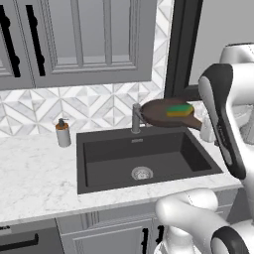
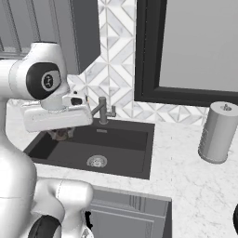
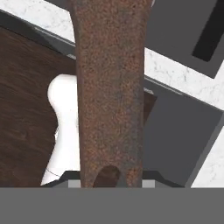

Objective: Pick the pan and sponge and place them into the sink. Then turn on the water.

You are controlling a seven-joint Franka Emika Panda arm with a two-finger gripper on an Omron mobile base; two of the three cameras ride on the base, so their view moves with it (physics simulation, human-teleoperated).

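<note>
Dark-brown pan (image 1: 161,113) held up in the air above the far right corner of the sink (image 1: 106,181), roughly level, its long handle (image 1: 194,123) reaching right toward the white arm (image 1: 224,119). In the hand view, handle (image 3: 111,87) running straight up from between the gripper (image 3: 111,180) tips, seemingly clamped there, though the pads themselves mostly hidden by it. Green-and-yellow sponge (image 1: 179,110) lying inside the pan, on its right half. Below, black basin with round metal drain (image 1: 142,172) near its middle. Grey faucet (image 1: 136,118) upright at the far edge, just left of the pan's rim. Left of the sink on the marble counter (image 1: 34,173), a small soap dispenser (image 1: 62,133) with a brown top. Far right in the right base view, a grey cylindrical canister (image 2: 218,132) standing well apart from the basin (image 2: 135,144).
</note>
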